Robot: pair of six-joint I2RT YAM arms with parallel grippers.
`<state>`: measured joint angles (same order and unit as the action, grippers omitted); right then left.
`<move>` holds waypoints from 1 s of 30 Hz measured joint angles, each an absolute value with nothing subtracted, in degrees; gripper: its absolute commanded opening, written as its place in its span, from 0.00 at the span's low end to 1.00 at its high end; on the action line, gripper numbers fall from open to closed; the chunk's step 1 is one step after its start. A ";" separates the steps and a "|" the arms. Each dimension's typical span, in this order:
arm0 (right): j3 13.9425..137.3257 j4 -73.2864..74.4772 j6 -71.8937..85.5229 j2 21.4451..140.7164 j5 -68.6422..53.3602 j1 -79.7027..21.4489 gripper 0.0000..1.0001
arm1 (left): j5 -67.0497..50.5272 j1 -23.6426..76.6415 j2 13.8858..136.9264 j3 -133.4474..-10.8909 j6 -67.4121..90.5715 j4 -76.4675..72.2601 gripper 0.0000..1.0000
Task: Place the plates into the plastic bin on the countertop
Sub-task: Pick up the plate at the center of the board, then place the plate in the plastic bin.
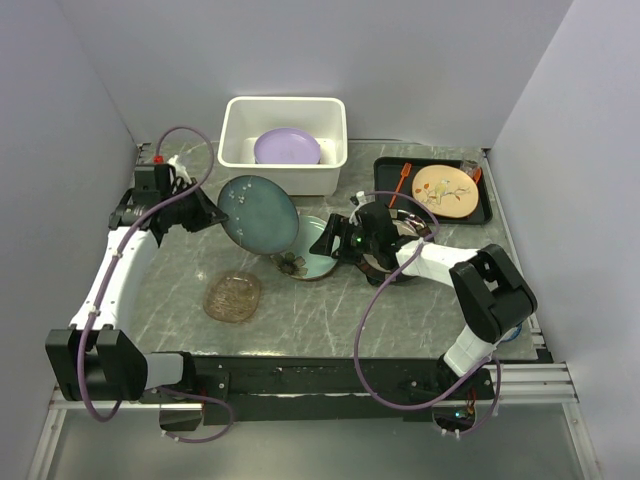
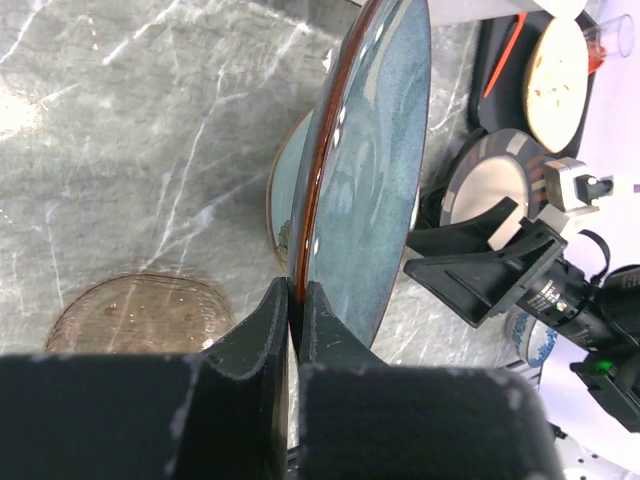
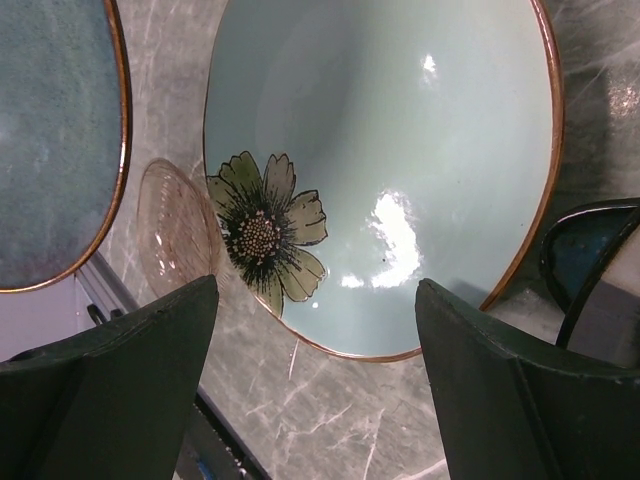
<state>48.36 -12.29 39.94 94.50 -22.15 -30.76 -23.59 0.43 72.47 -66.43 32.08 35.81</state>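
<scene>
1. The left gripper (image 2: 297,300) was seen clamped shut on the rim of the dark teal plate (image 1: 258,213), which was held tilted on edge above the countertop (image 1: 330,320), just in front of the plastic bin (image 1: 232,130).
2. The lavender plate (image 1: 287,147) was seen lying inside the bin, which stood at the far edge of the countertop.
3. The right gripper (image 3: 315,295) was held with its jaws spread wide above the pale green flowered plate (image 3: 400,150); nothing was gripped by it.
4. The flowered plate was seen lying flat on the countertop, partly covered in the top view by the raised teal plate.
5. The amber glass plate (image 1: 233,297) was seen lying on the countertop nearer the arms' bases, apart from both grippers.
6. A tan round plate (image 1: 444,190) was seen on a black tray (image 1: 385,168) to the right of the bin.
</scene>
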 measured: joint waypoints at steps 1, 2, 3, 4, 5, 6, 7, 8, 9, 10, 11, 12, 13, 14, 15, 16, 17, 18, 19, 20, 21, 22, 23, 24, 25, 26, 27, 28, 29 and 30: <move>48.40 -12.19 39.94 94.50 -22.15 -30.76 0.87 | -23.83 0.34 72.47 -66.59 32.12 35.81 0.01; 48.40 -12.19 39.94 94.50 -22.15 -30.76 0.87 | -24.21 0.01 72.47 -66.63 32.12 35.83 0.01; 48.40 -12.23 39.94 94.50 -22.20 -30.76 0.88 | -24.58 -0.19 72.47 -66.65 32.12 35.83 0.01; 48.42 -12.25 39.94 94.50 -22.24 -30.76 0.88 | -24.97 -0.45 72.47 -66.67 32.14 35.88 0.01; 48.42 -12.23 39.94 94.50 -22.31 -30.76 0.89 | -25.26 -0.67 72.49 -66.78 32.14 35.97 0.01; 48.42 -12.19 39.92 94.50 -22.39 -30.76 0.89 | -25.52 -0.93 72.60 -67.16 32.14 36.21 0.01; 48.42 -12.12 39.92 94.50 -22.46 -30.76 0.90 | -25.67 -1.13 72.75 -67.68 32.16 36.49 0.01; 48.42 -12.10 39.88 94.50 -22.52 -30.76 0.91 | -25.76 -1.37 72.99 -68.49 32.14 36.71 0.01; 48.42 -12.10 39.88 94.50 -22.59 -30.76 0.92 | -25.80 -1.54 73.19 -69.19 32.16 36.75 0.01; 48.42 -12.10 39.86 94.50 -22.61 -30.76 0.92 | -25.96 -1.74 73.54 -70.17 32.21 36.91 0.01; 48.42 -12.14 39.88 94.50 -22.61 -30.76 0.93 | -26.17 -1.91 73.93 -71.31 32.23 36.88 0.01; 48.42 -12.14 39.86 94.48 -22.61 -30.76 0.94 | -26.37 -2.07 74.43 -72.44 32.34 36.80 0.01; 48.42 -12.10 39.86 94.41 -22.59 -30.76 0.94 | -26.70 -2.15 74.87 -73.45 32.42 36.62 0.01; 48.42 -11.97 39.79 94.28 -22.59 -30.76 0.95 | -27.16 -2.33 75.46 -74.65 32.60 36.25 0.01; 48.42 -11.88 39.77 94.04 -22.59 -30.76 0.96 | -27.44 -2.42 75.99 -75.59 32.71 36.07 0.01; 48.42 -11.77 39.75 93.73 -22.59 -30.76 0.96 | -27.90 -2.46 76.60 -76.58 32.86 35.79 0.01; 48.42 -11.57 39.75 93.30 -22.59 -30.76 0.96 | -28.49 -2.55 77.28 -77.43 33.15 35.20 0.01; 48.42 -11.40 39.75 92.75 -22.57 -30.76 0.97 | -28.91 -2.57 77.80 -78.02 33.41 34.85 0.01; 48.42 -11.27 39.75 91.98 -22.52 -30.76 0.97 | -29.32 -2.57 78.46 -78.63 33.74 34.54 0.01; 48.42 -11.20 39.75 91.42 -22.50 -30.76 0.97 | -29.69 -2.61 79.07 -79.15 33.95 34.30 0.01; 48.42 -11.20 39.75 90.59 -22.39 -30.76 0.97 | -30.04 -2.61 79.68 -79.72 34.20 34.15 0.01; 48.42 -11.20 39.75 89.89 -22.33 -30.76 0.97 | -30.24 -2.66 80.25 -80.16 34.35 34.02 0.01; 48.40 -11.20 39.72 89.27 -22.22 -30.76 0.97 | -30.35 -2.70 80.60 -80.47 34.52 34.02 0.01; 48.40 -11.16 39.68 88.55 -22.11 -30.76 0.98 | -30.57 -2.72 81.23 -81.06 34.79 33.95 0.01; 48.40 -11.11 39.57 87.99 -22.06 -30.76 0.98 | -30.81 -2.83 81.78 -81.60 35.07 33.85 0.01; 48.40 -11.09 39.53 87.57 -22.00 -30.76 0.98 | -31.09 -2.87 82.46 -82.19 35.44 33.74 0.01; 48.40 -10.92 39.46 87.09 -21.89 -30.76 0.98 | -31.29 -2.96 83.07 -82.76 35.79 33.63 0.01; 48.40 -10.76 39.40 86.80 -21.85 -30.76 0.98 | -31.66 -3.03 83.66 -83.37 36.32 33.32 0.01; 48.40 -10.50 39.27 86.43 -21.74 -30.76 0.98 | -31.90 -3.05 84.20 -83.72 36.95 32.80 0.01; 48.40 -10.17 39.16 86.15 -21.63 -30.76 0.98 | -32.18 -3.07 84.62 -83.85 37.74 31.83 0.01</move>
<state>48.40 -10.17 39.16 86.15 -21.63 -30.76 -32.18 -3.07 84.62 -83.85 37.74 31.83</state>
